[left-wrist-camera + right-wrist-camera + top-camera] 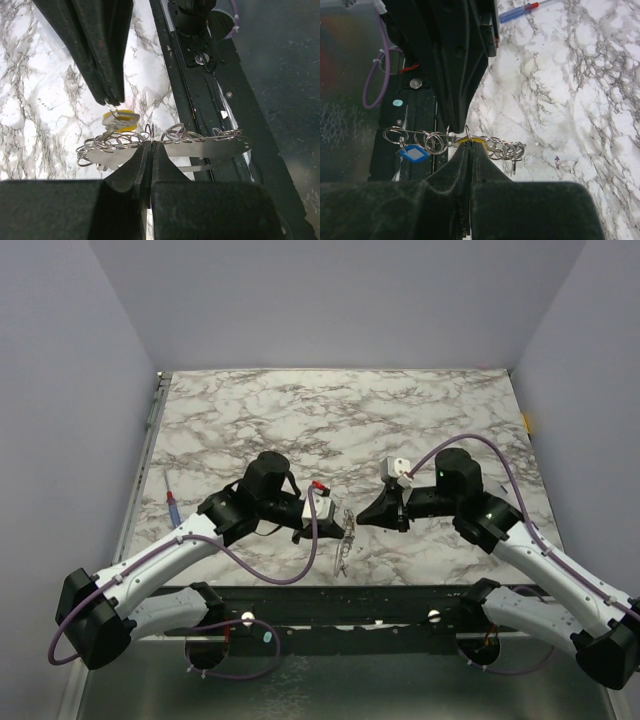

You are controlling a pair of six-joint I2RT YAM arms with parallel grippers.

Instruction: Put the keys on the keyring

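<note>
My left gripper (151, 145) is shut on the keyring (210, 145), a flat metal strip hung with several wire rings, held high above the table's near edge. My right gripper (469, 147) is shut on the yellow-tagged key (481, 142) by its small ring, right up against the strip. In the left wrist view that yellow key (121, 119) hangs from the right gripper's dark fingers (102, 60). A blue-tagged key (413, 153) hangs from the strip's rings. From above, both grippers meet tip to tip, the left gripper (338, 523) and the right gripper (363, 517), with the keyring (345, 542) dangling between them.
A thin red-and-blue stick (173, 505) lies on the marble table (330, 420) near its left edge; the stick (520, 11) also shows in the right wrist view. The black base rail (350, 605) runs along the near edge, under the keyring. Grey walls surround the table.
</note>
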